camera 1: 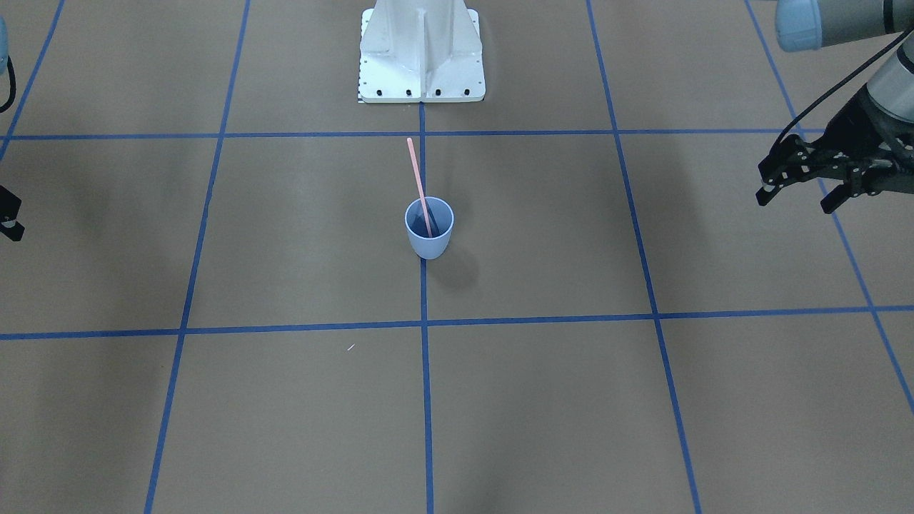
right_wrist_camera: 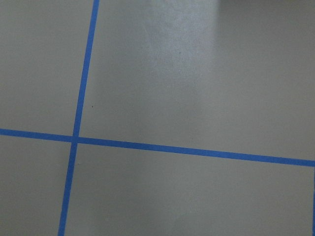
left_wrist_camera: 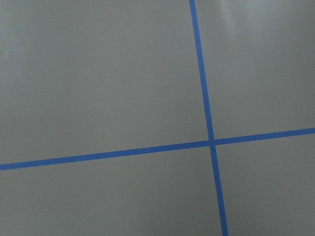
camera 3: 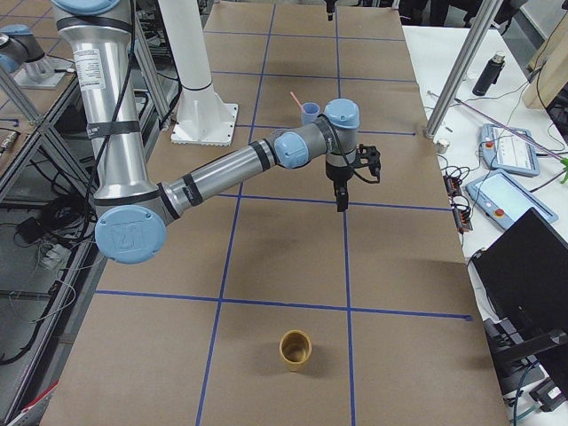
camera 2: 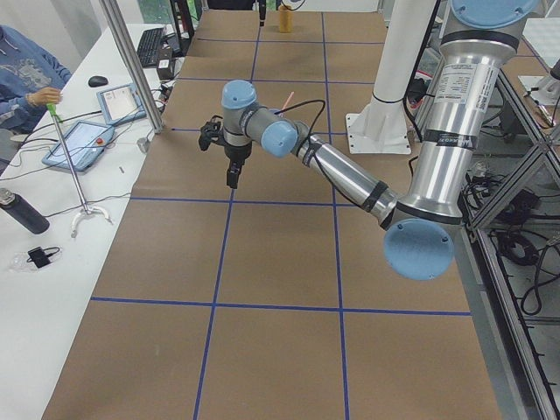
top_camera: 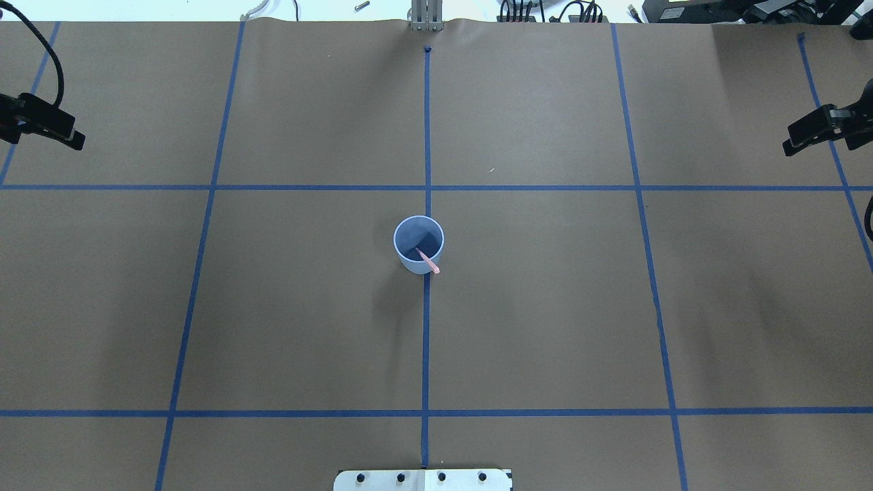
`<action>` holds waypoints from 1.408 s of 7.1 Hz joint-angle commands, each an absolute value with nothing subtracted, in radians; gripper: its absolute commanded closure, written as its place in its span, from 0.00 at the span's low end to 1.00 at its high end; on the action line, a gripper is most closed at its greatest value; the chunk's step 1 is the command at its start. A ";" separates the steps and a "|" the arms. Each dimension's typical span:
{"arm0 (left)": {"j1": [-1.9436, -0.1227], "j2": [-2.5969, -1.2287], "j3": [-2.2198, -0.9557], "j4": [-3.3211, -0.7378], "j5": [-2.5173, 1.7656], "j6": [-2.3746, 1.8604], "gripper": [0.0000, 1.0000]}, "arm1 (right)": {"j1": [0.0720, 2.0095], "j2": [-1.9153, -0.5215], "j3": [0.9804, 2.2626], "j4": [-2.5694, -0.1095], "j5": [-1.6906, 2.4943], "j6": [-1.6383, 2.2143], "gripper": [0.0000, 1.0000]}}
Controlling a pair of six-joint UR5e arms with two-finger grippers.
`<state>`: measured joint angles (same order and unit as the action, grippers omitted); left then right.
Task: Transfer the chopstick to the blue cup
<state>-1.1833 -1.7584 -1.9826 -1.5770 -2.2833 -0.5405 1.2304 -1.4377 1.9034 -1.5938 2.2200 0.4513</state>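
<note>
The blue cup [camera 1: 428, 241] stands upright at the table's centre, on the middle tape line; it also shows in the overhead view [top_camera: 409, 239]. The salmon-pink chopstick [camera 1: 416, 171] stands in it, its lower end inside, and leans over the rim toward the robot's base [top_camera: 430, 262]. My left gripper [camera 1: 796, 201] hangs open and empty far out toward the table's left end [top_camera: 76, 136]. My right gripper [top_camera: 788, 140] is open and empty far out toward the right end. Both wrist views show only brown paper and blue tape.
The white robot pedestal [camera 1: 421, 50] stands behind the cup. A yellow-brown cup [camera 3: 295, 348] stands near the table's right end. Blue tape lines [top_camera: 427, 187] grid the brown paper. Tablets and a bottle [camera 2: 24, 210] lie on the operators' side table.
</note>
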 commanded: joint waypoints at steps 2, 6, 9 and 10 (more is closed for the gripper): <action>-1.187 -1.749 -1.996 -1.578 -2.306 -0.546 0.02 | 1.230 -1.430 1.868 -1.594 2.220 0.462 0.00; -1.267 -1.648 -1.987 -1.572 -2.260 -0.351 0.02 | 1.238 -1.431 1.905 -1.594 2.221 0.454 0.00; -1.319 -1.637 -1.927 -1.539 -2.263 -0.193 0.02 | 1.238 -1.454 1.921 -1.594 2.218 0.451 0.00; -1.318 -1.638 -1.919 -1.537 -2.266 -0.193 0.02 | 1.236 -1.453 1.914 -1.594 2.218 0.448 0.00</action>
<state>-1.3174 -1.6382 -1.9295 -1.5461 -2.2623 -0.2002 1.2376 -1.4508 1.9182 -1.5938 2.2180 0.4522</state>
